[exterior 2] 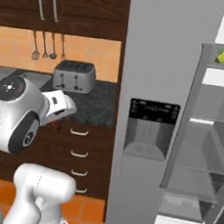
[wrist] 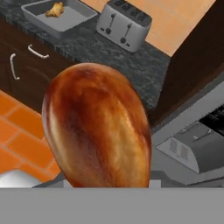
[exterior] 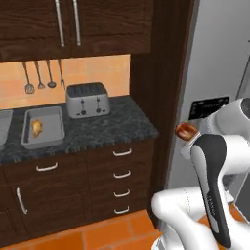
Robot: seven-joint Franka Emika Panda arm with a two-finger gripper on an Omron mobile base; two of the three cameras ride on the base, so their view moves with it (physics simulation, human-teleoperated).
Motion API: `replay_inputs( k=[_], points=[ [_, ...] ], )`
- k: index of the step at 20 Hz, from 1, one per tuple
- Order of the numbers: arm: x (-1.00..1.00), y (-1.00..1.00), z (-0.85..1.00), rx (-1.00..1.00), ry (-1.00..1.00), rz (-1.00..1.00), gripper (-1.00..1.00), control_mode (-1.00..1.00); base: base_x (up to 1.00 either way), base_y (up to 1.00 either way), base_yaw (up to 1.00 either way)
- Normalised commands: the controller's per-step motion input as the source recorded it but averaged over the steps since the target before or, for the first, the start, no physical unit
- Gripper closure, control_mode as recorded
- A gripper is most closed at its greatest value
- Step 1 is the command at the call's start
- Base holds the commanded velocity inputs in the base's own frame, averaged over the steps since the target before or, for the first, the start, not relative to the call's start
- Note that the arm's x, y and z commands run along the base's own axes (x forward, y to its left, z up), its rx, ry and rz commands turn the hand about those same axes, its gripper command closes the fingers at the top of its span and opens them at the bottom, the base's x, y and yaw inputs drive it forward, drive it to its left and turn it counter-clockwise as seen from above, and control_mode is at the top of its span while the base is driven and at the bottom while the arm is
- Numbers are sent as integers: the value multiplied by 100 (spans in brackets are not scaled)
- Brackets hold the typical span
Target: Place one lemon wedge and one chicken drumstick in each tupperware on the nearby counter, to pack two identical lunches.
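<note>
Simulated kitchen seen from behind a white robot arm. Landmark: silver toaster (exterior: pixel 88 99) at the back of a black-and-grey marbled surface (exterior: pixel 117 128).

Just left of the toaster, a shallow grey tray (exterior: pixel 43 128) holding one orange-brown drumstick (exterior: pixel 37 127). Further left, at the picture's edge, the corner of a second grey tray (exterior: pixel 4 128). Above and left of the toaster, kitchen utensils (exterior: pixel 43 76) hanging on an orange tiled wall. Below the toaster, dark wood drawers (exterior: pixel 122 173) with curved silver handles.

Right of the toaster, a tall dark wood panel (exterior: pixel 163 88), then a grey fridge (exterior 2: pixel 153 114) with its door open. High on a fridge shelf, far right of the toaster, a yellow-green lemon wedge (exterior 2: pixel 223 56).

Jaws closed around a second drumstick (wrist: pixel 98 127), large and glossy brown in the hand view, held in the air right of and below the toaster, in front of the fridge.
</note>
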Motion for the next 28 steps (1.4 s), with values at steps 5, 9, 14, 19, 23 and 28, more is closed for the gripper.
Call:
replay_inputs(
  k=[5,9,14,19,23,28],
  points=[
    [0,0,0,0,0,0,100,100,27,100,-11],
    [0,0,0,0,0,0,100,100,36,100,-9],
    [0,0,0,0,0,0,100,100,62,100,-4],
    [0,0,0,0,0,0,100,100,74,100,-2],
    [0,0,0,0,0,0,100,100,62,100,-3],
    [0,0,0,0,0,0,100,100,46,100,-9]
  ],
)
